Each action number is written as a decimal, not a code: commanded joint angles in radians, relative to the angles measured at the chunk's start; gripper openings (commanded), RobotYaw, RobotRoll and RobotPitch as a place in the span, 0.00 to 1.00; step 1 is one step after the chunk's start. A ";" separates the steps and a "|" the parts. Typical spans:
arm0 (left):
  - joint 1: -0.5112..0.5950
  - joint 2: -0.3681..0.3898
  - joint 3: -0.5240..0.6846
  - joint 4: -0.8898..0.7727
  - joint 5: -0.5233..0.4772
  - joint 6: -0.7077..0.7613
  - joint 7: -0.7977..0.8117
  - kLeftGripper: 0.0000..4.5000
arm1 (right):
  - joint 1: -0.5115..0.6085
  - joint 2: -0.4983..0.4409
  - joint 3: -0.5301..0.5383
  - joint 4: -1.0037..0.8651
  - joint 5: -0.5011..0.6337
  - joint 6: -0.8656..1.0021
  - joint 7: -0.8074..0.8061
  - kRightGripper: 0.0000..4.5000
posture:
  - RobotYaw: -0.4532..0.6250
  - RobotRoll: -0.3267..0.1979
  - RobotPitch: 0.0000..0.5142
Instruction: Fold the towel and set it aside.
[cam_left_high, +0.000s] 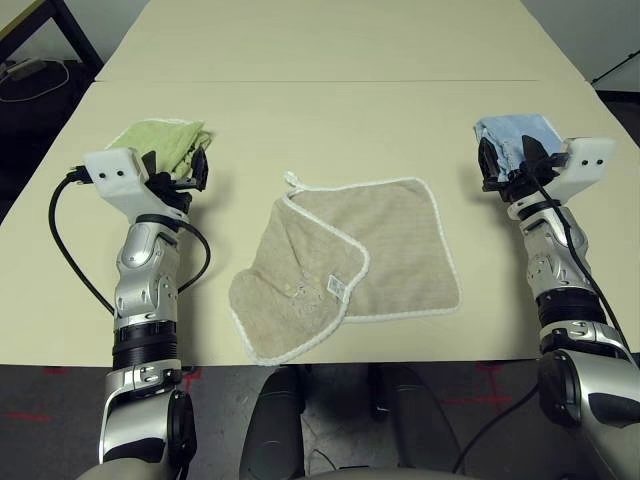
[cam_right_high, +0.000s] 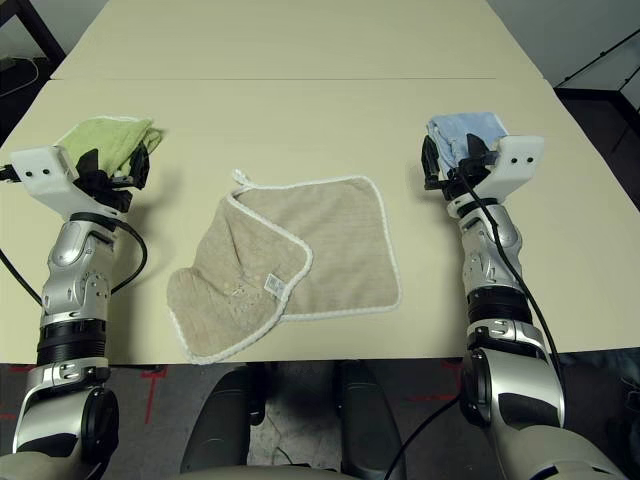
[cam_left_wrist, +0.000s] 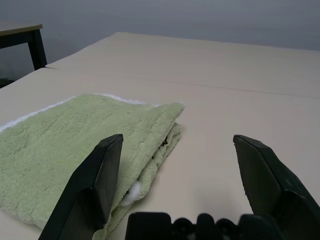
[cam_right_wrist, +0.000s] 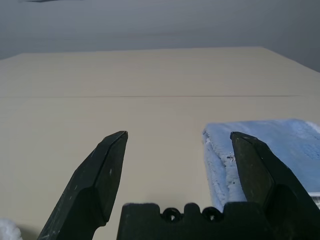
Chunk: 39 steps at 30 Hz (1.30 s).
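Note:
The beige towel with white edging lies on the table near its front edge, between my two arms. Its left part is folded over itself, with a small white tag showing and a loop at the far corner. My left gripper hovers to the left of it, open and holding nothing, its fingers pointing over a green folded towel. My right gripper is to the towel's right, open and holding nothing, its fingers beside a blue folded towel.
A lime-green folded towel lies at the left, just beyond my left gripper. A light blue folded towel lies at the right by my right gripper. The cream table stretches far behind, with a seam across it.

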 joint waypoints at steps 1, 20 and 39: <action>0.022 0.001 -0.008 -0.003 0.018 0.003 0.006 0.99 | 0.020 -0.003 0.005 -0.017 -0.007 0.019 -0.005 1.00 | 0.38 0.62 0.35; 0.005 0.033 -0.008 0.019 -0.002 0.016 -0.060 0.99 | 0.020 -0.007 0.017 0.004 -0.014 0.036 0.004 1.00 | 0.39 0.62 0.35; -0.001 0.248 -0.169 -0.062 -0.205 0.234 -0.787 0.99 | -0.025 -0.026 0.034 0.076 -0.026 0.031 0.067 1.00 | 0.43 0.62 0.39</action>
